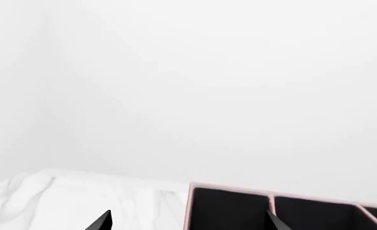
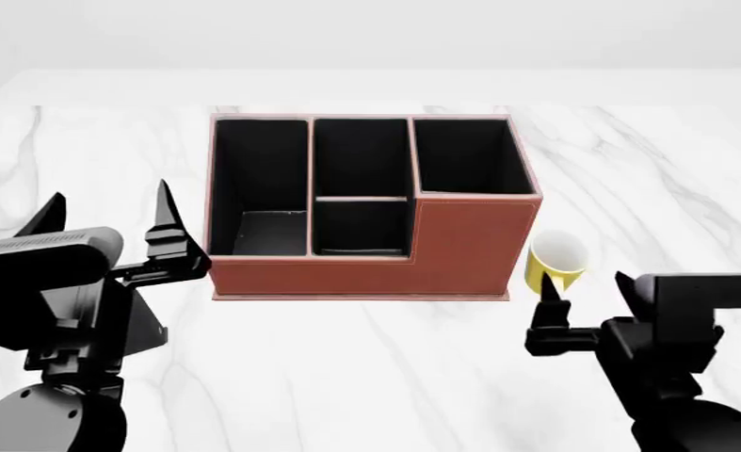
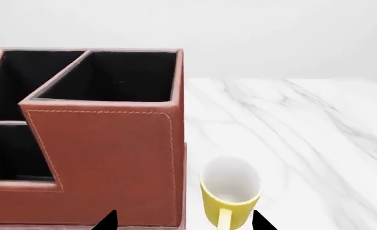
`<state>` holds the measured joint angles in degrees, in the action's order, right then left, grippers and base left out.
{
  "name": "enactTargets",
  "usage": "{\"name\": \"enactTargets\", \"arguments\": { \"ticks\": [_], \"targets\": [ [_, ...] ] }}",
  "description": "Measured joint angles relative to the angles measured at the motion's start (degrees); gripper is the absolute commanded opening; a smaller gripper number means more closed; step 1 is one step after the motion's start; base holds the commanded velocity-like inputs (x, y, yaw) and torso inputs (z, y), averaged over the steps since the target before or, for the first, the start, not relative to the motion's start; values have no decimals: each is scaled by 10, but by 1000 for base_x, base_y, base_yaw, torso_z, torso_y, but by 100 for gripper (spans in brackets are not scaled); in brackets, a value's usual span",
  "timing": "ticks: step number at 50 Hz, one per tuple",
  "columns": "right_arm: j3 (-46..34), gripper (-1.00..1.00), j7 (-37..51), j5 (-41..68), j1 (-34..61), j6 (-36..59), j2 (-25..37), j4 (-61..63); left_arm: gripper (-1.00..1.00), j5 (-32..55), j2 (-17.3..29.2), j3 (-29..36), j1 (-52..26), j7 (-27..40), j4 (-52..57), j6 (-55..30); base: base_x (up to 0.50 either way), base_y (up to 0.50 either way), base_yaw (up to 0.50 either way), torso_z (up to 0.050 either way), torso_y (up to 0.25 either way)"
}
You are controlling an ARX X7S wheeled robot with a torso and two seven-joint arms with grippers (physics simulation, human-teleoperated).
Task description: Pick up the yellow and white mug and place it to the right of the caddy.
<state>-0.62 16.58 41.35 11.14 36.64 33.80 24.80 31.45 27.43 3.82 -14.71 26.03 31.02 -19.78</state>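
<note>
1. Nearest the robot in the head view, the right gripper hangs low over the marble table. Its wrist view shows two dark fingertips spread apart with nothing between them, so its jaws are released.
2. Just ahead of those fingertips stands the yellow and white mug, upright with its white mouth up and its loop handle turned back toward the gripper. It sits between the lines of the two fingertips, so a straight advance looks likely to bracket it.
3. The mug already stands on the table just beside the right wall of the caddy, seemingly not touching it.
4. The left gripper hovers by the caddy's left end, well apart from the mug, with its fingers spread and empty. The right arm is clearly the nearer.
5. Farthest off, the caddy's black compartments stand open.
</note>
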Motion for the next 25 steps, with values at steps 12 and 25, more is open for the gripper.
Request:
{"name": "enactTargets", "arguments": {
  "ticks": [12, 25],
  "targets": [
    [13, 100, 1, 10, -18, -22, -4, 48, 100, 2, 2, -1, 2, 1, 8, 2, 0, 0, 0, 0, 0],
    [27, 100, 12, 26, -30, -28, 0, 105, 100, 10, 5, -7, 6, 3, 23, 5, 0, 0, 0, 0, 0]
  ]
}}
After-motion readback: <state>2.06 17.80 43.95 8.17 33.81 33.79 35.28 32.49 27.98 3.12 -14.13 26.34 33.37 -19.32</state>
